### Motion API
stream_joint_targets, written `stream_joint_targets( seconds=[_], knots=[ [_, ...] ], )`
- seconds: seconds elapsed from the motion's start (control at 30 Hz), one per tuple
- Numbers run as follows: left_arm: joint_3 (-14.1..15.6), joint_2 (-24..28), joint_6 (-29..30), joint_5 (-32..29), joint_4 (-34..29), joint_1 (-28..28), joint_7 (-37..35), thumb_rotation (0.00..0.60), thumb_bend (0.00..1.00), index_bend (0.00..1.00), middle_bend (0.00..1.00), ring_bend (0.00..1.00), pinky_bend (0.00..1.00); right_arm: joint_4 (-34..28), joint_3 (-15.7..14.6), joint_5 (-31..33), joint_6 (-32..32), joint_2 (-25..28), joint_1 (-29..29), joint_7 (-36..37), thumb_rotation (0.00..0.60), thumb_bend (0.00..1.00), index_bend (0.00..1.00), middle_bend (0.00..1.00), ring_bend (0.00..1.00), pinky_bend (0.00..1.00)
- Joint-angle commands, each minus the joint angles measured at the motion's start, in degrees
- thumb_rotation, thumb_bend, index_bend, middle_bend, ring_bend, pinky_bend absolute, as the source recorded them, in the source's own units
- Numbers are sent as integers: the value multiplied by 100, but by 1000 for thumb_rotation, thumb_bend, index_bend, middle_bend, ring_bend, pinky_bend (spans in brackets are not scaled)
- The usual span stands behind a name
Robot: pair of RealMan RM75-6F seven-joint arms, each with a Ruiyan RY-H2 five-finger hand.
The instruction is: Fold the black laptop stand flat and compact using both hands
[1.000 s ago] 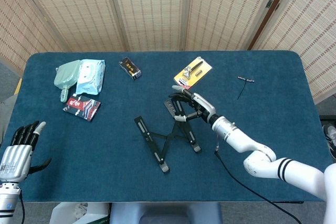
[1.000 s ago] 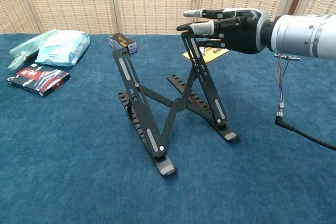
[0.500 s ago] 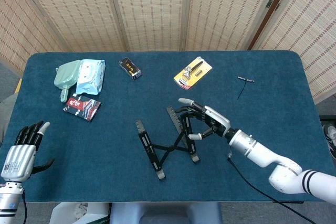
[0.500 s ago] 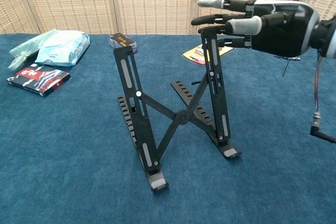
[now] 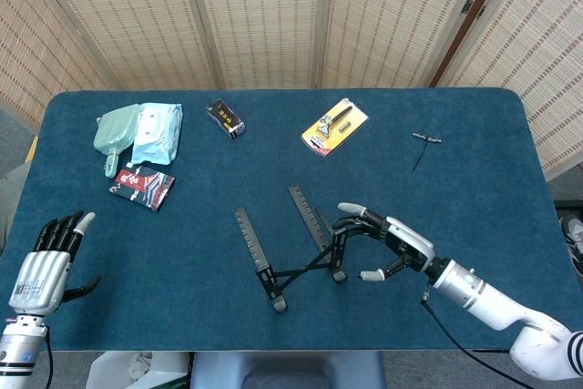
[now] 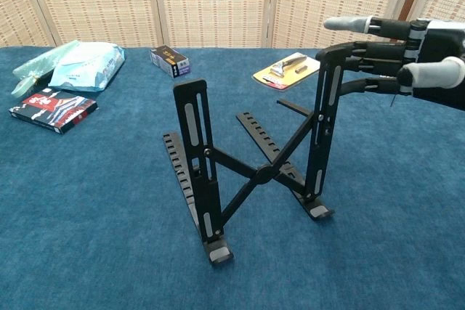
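Blue table [image 5: 474,134]: one laptop stand [image 6: 254,172], two hands, right hand [image 5: 387,245] touching.

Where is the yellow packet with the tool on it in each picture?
Head view: the yellow packet lies at the far side of the table, a bit right of the middle.
Chest view: the yellow packet is at the back, right of the middle, behind the laptop stand.
Shared landmark: the small black box lies to its left in both views.
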Motion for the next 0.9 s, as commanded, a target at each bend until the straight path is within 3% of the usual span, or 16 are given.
stream_joint_targets(
  seconds=[0.03,0.57,0.9],
  knots=[
    [4,1,3,5,-5,-1,3,600,173,0,52,56,0,-54,-102,-48,135,40,-61,-69,600,24,116,257,137,219],
    [38,26,11,-27,6,30,-28,600,173,0,52,56,0,-72,-223,-33,45,-52,157,-218,600,23,116,257,137,219],
    [47,22,17,-34,50,47,-81,600,174,0,52,57,0,-271,-371,-13,284,-20,-3,-578,600,23,116,257,137,219]
  ],
)
